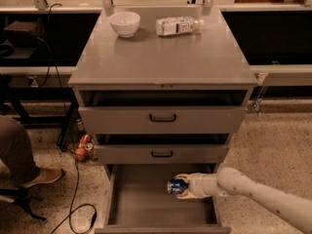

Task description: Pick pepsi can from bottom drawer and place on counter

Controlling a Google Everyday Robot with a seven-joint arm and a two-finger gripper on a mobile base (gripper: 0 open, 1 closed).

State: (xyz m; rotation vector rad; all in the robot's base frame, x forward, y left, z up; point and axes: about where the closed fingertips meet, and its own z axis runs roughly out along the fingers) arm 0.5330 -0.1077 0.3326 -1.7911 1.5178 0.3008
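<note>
The pepsi can [176, 186], small and blue with a silver end, is held on its side inside the open bottom drawer [141, 206], right of the middle. My gripper [184, 186] reaches in from the right on a white arm, its fingers above and below the can and closed on it. The can is lifted clear of the drawer floor. The counter [161, 57] is the grey cabinet top, well above the gripper.
A white bowl [124, 23] and a clear water bottle [178, 26] lie at the back of the counter. The two upper drawers [162, 118] stand slightly open above the gripper. Orange cans [84, 147] and cables lie on the floor at left, near a person's leg [19, 155].
</note>
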